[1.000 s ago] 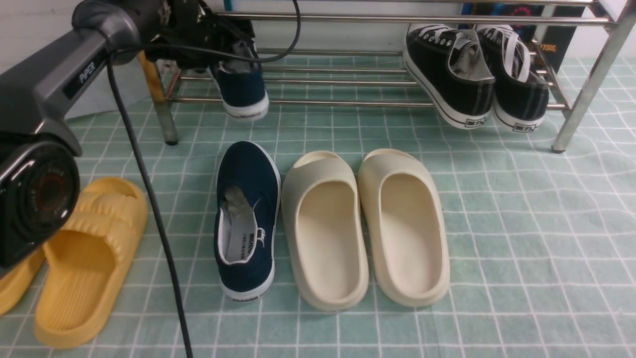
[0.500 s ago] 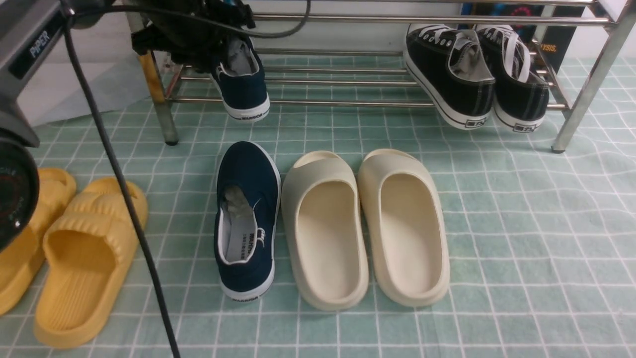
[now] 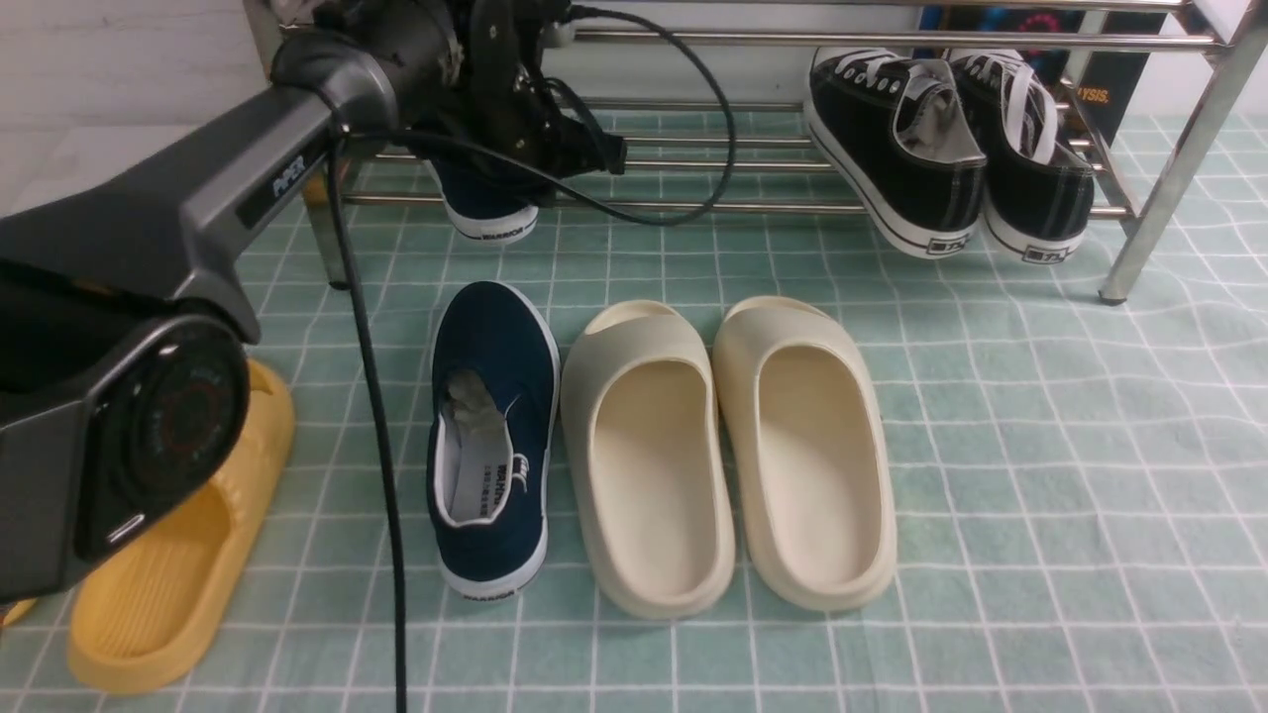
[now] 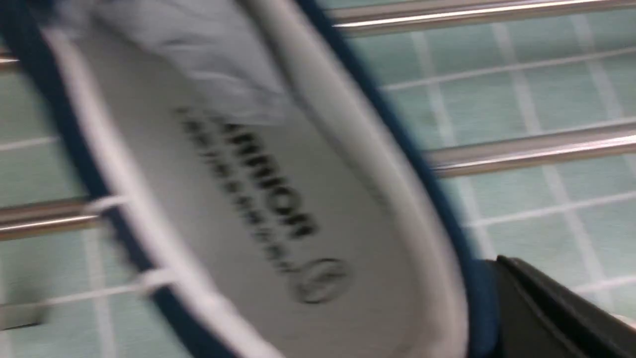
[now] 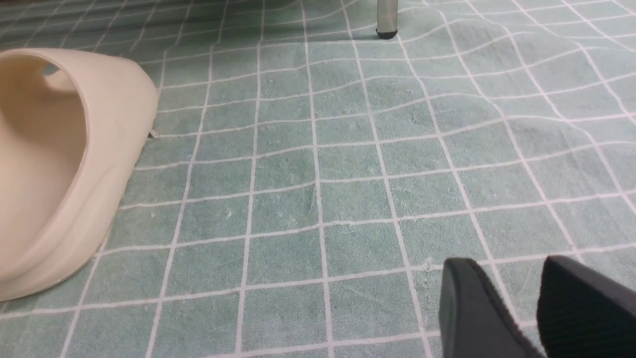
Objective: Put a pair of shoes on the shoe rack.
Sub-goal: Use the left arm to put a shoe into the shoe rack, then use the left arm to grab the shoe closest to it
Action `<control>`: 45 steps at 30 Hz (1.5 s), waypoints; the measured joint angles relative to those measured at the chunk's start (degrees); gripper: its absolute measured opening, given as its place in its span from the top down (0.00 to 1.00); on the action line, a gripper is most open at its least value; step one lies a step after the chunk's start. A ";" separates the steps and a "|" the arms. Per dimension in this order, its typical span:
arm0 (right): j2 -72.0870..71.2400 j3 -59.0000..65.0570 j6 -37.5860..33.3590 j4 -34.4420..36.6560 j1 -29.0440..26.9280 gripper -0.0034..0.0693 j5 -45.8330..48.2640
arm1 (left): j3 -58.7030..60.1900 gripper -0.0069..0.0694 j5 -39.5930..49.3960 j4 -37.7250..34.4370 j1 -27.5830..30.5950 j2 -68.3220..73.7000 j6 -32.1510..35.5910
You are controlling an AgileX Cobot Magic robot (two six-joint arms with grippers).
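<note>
Navy shoe (image 3: 487, 210): on rack (image 3: 773, 206), heel toward robot | left gripper (image 3: 510, 149): unclear | right gripper (image 5: 521, 271): ajar

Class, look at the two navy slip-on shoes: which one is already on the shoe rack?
The far navy shoe, heel overhanging the shoe rack's front tube; the near navy shoe lies on the mat beside the cream slides.

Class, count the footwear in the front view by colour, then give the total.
Navy shoes: 2
Black sneakers: 2
Cream slides: 2
Yellow slides: 2, one only a sliver beside the arm
Total: 8
</note>
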 joint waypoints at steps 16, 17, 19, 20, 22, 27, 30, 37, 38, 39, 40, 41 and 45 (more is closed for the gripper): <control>0.00 0.00 0.00 0.00 0.00 0.62 0.00 | 0.00 0.93 7.03 12.23 -0.12 -2.48 -7.07; 0.00 0.00 0.00 0.00 0.00 0.62 0.00 | 0.00 0.93 7.36 12.29 -0.12 -2.48 -7.20; 0.00 0.00 0.00 0.00 0.00 0.62 0.00 | 0.00 0.93 8.74 11.66 -0.12 -3.03 -7.40; 0.00 0.00 0.00 0.00 0.00 0.62 0.00 | 0.00 0.93 8.98 11.50 -0.12 -3.03 -7.40; 0.00 0.00 0.00 0.00 0.00 0.62 0.00 | 0.00 0.93 14.06 8.39 -0.07 -5.19 -4.99; 0.00 0.00 0.00 0.00 0.00 0.62 0.00 | 2.04 0.93 21.80 -4.95 -0.01 -17.11 5.86; 0.00 0.00 0.00 0.00 0.00 0.62 0.00 | 8.59 0.93 22.05 -10.12 -0.01 -26.39 8.20; 0.00 0.00 0.00 0.00 0.00 0.62 0.00 | 40.33 0.93 11.20 -11.44 -0.01 -41.20 5.43; 0.00 0.00 0.00 0.00 0.00 0.62 0.00 | 44.73 0.93 8.26 -11.44 -0.01 -41.62 4.02; 0.00 0.00 0.00 0.00 0.00 0.62 0.00 | 45.54 0.93 6.82 -11.44 -0.01 -41.71 3.72; 0.00 0.00 0.00 0.00 0.00 0.62 0.00 | 48.56 0.93 4.16 -11.38 -0.01 -41.77 2.14; 0.00 0.00 0.00 0.00 0.00 0.62 0.00 | 54.36 0.93 -1.16 -11.42 -0.01 -41.41 -2.67; 0.00 0.00 0.00 0.00 0.00 0.62 0.00 | 58.32 0.92 -6.96 -10.65 -0.01 -39.21 -7.64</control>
